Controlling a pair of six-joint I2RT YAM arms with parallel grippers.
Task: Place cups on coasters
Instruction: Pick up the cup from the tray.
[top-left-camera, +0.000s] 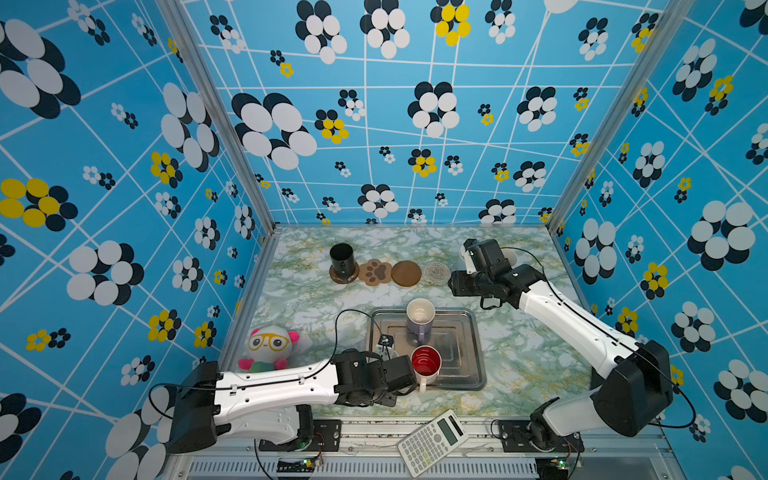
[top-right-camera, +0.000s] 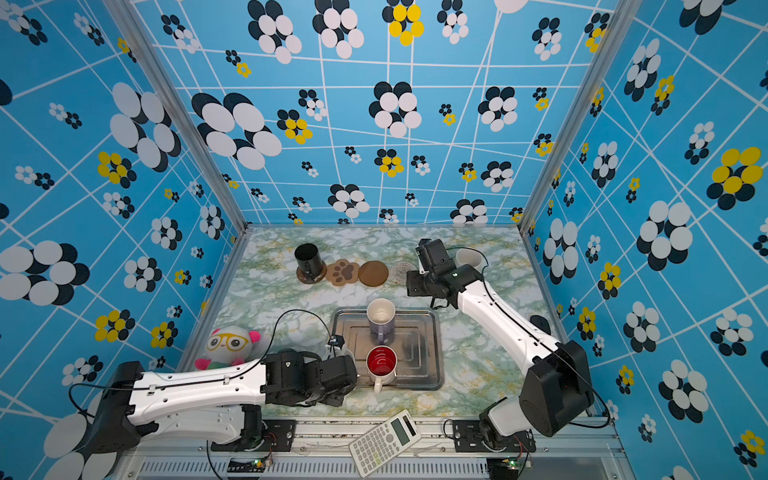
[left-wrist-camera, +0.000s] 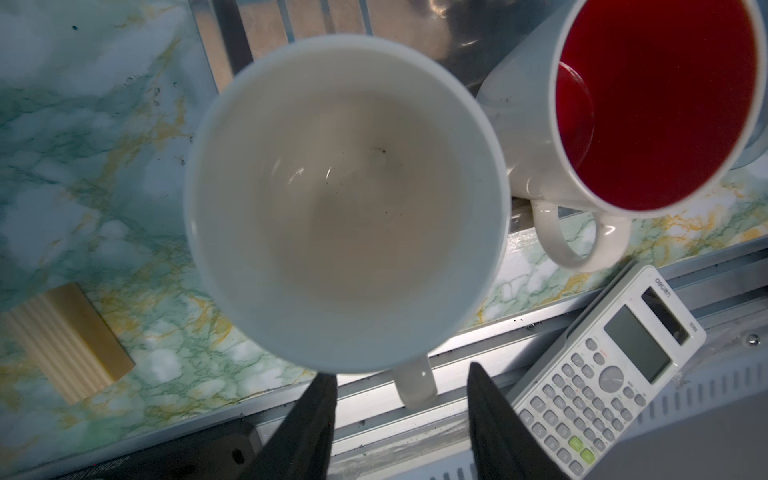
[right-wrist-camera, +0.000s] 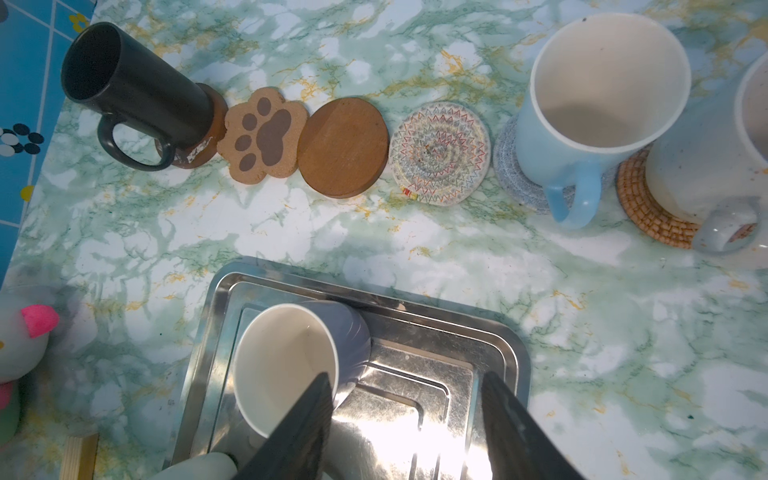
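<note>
The left gripper (left-wrist-camera: 401, 372) is partly open, with a finger on each side of the white mug's (left-wrist-camera: 345, 199) handle, not touching it. This mug is at the tray's (top-left-camera: 469, 345) near left edge, just beside the red mug (top-left-camera: 426, 363). The lavender mug (top-left-camera: 419, 320) stands on the tray's far side. The right gripper (right-wrist-camera: 406, 374) is open and holds nothing. In the far row of coasters (top-left-camera: 406, 273), the black mug (top-left-camera: 341, 257), blue mug (right-wrist-camera: 602, 95) and speckled mug (right-wrist-camera: 706, 174) each stand on one. The three between the black and blue mugs are bare

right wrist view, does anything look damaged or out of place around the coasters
Yes. The brown coaster under the black mug has a pale, peeling-looking patch on its edge, close to the mug's handle. Nothing else in that row looks spilled, tipped or askew.
</note>
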